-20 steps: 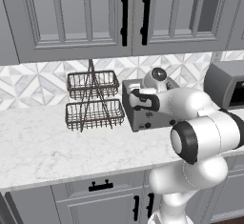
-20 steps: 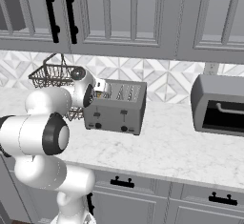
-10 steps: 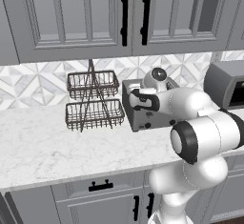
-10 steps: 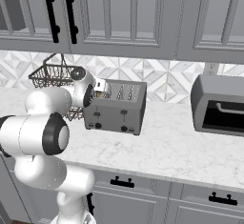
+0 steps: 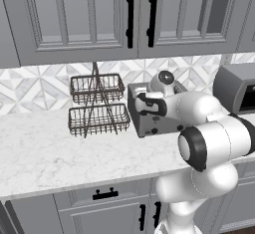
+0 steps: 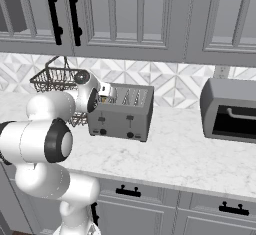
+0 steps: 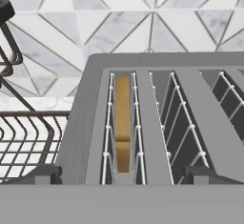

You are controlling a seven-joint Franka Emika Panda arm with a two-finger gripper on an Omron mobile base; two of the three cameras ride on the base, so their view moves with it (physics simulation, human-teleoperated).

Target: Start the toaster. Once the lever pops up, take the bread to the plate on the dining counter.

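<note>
The grey four-slot toaster point(image 6: 122, 114) stands on the marble counter near the tiled wall. Two small dark lever tabs point(image 6: 129, 117) sit in the slots of its front face, the right one high and the left one lower, about midway, above the round knobs. A tan slice of bread point(image 7: 122, 123) stands on edge, sunk in the toaster's point(image 7: 162, 118) leftmost slot. My gripper point(image 7: 123, 176) hovers just above that end of the toaster point(image 5: 149, 121), open, its dark fingertips point(image 7: 45, 174) wide apart on either side of the bread's slot and holding nothing. In the right base view the gripper point(image 6: 106, 98) is over the toaster's left end. The plate and dining counter are out of view.
A two-tier dark wire basket rack point(image 5: 97, 106) stands just left of the toaster point(image 6: 55, 79). A larger grey toaster oven point(image 6: 230, 110) sits further right. Grey upper cabinets point(image 5: 129, 19) hang overhead. My own arm point(image 5: 199, 108) crosses in front of the toaster.
</note>
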